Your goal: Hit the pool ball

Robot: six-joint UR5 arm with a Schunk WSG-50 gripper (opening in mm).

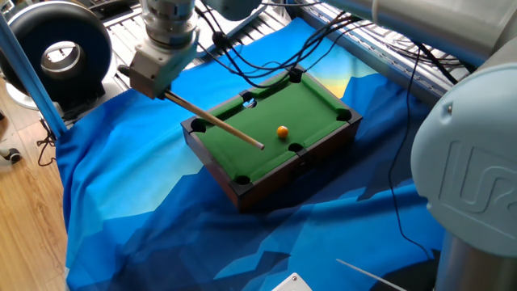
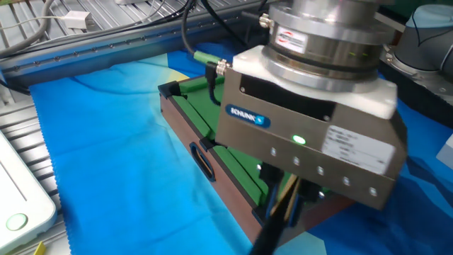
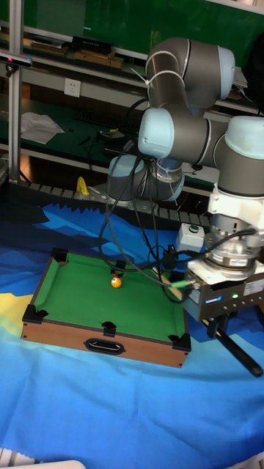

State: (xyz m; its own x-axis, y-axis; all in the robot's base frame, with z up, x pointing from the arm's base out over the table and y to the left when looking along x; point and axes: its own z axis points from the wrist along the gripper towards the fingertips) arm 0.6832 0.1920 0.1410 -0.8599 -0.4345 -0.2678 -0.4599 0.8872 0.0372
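End effector [image 1: 164, 94] pinches the cue [image 1: 216, 122] by its butt. Ball [image 1: 282, 131] sits on the green felt near a side pocket, just beyond the cue tip. Risk — the tip looks aimed slightly off the ball, so a thrust could miss or clip it. The other fixed view hides the ball behind the end effector body; the tall view [image 3: 116, 282] shows it clearly.

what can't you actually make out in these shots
- Ball: hidden in the other fixed view, where the end effector fills the frame.
- Cue tip: hidden in the other fixed view behind the end effector's housing; the butt runs off the other fixed view's bottom edge.
- Fingers: too small in one fixed view; dark, partly cropped elsewhere.
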